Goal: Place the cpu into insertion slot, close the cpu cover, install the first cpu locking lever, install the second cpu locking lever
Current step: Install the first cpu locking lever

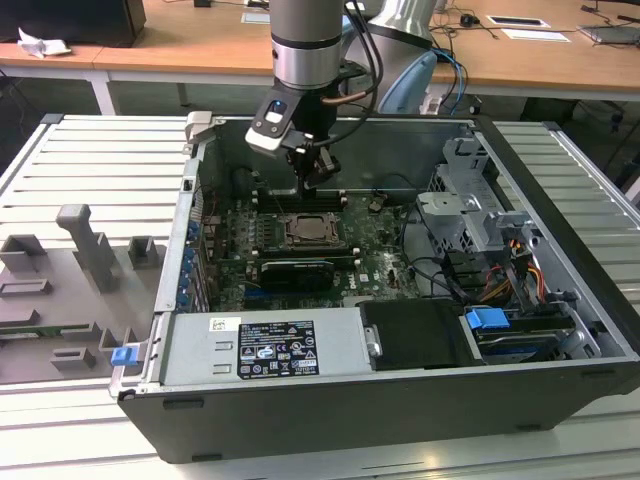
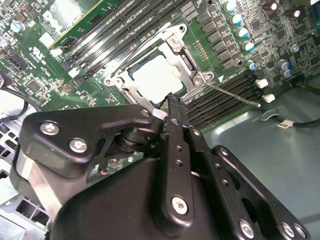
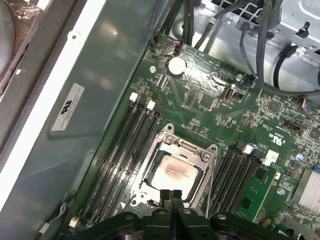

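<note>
Status check: arm is over the open computer case (image 1: 300, 425). The gripper (image 3: 170, 194) hangs just above one edge of the insertion slot (image 1: 314, 231) on the motherboard (image 3: 210, 105). Its jaws are pinched together with nothing between them.

The cpu (image 3: 172, 174) sits in the slot, its pale top showing through the window of the cpu cover (image 3: 186, 146). In both wrist views the cover looks folded down flat around the chip, so I count placing the cpu and closing the cover as done.

Levers: in the second wrist view one thin wire lever (image 2: 234, 95) angles out from the socket corner across the memory slots (image 2: 210, 107). I read that as not latched. I can't judge the other lever from these views. At least one lever is left to do, possibly both.
</note>
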You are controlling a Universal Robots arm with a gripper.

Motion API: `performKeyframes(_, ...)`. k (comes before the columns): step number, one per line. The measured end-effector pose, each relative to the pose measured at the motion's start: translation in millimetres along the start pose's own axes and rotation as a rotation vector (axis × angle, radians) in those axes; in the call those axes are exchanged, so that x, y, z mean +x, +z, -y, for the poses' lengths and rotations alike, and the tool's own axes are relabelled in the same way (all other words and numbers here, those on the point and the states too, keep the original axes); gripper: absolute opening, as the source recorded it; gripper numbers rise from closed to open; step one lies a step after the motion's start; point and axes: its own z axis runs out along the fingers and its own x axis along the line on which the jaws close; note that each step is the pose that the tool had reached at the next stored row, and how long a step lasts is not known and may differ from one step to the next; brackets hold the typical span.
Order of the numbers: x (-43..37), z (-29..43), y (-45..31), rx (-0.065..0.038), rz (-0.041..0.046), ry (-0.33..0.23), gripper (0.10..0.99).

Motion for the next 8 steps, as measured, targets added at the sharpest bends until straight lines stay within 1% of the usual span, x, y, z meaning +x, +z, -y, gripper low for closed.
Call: performKeyframes(8, 0.0, 0.0, 0.0, -0.001, -0.0015, -0.034, 0.106)
